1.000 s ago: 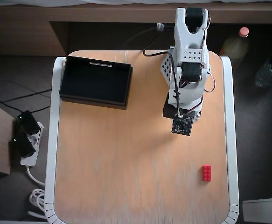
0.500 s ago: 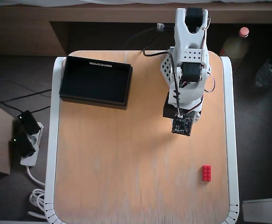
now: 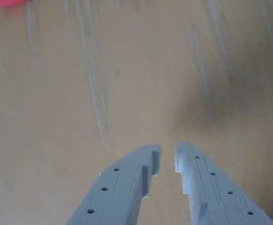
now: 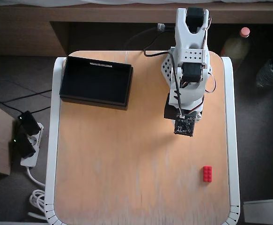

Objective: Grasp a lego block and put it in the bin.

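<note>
- From above, the white arm point(image 4: 188, 61) is folded up over the far side of the table point(image 4: 127, 168), its base at about twelve o'clock and its wrist reaching only a short way toward the middle.
- A small dark camera board point(image 4: 184, 125) rides at the end of the wrist and hides the fingers in the overhead view.
- In the wrist view the gripper point(image 3: 167, 157) comes in from the bottom edge, its two pale blue fingers point(image 3: 122, 187) angled toward each other with a narrow gap at the tips and nothing between them; nearly closed, I would say, though the picture is soft.
- The gripper points down at bare wood.
- The lego block point(image 4: 207, 174) lies flat on the table at roughly five o'clock from the wrist, well apart from it and near the table's right edge in the overhead view.
- In the wrist view only a red sliver of the block shows, at the top left corner.
- The bin point(image 4: 95, 82) sits at the table's far left corner, at about ten o'clock from the wrist, and looks empty.
</note>
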Robot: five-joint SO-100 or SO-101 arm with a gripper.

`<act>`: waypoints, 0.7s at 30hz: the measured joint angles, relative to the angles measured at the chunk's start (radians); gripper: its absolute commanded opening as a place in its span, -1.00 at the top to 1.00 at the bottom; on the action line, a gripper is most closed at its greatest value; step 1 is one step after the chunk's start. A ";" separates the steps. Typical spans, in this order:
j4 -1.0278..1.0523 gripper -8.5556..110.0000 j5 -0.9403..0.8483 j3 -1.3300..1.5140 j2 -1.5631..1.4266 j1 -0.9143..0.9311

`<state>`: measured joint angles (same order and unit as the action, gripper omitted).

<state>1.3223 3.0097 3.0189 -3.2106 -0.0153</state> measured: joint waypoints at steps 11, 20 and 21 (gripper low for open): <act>0.000 0.85 0.018 0.000 0.000 0.000; 0.000 0.85 0.098 0.000 0.000 0.021; 0.000 0.85 0.112 0.000 0.000 0.026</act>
<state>1.3223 3.1217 3.0189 -3.2106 0.0107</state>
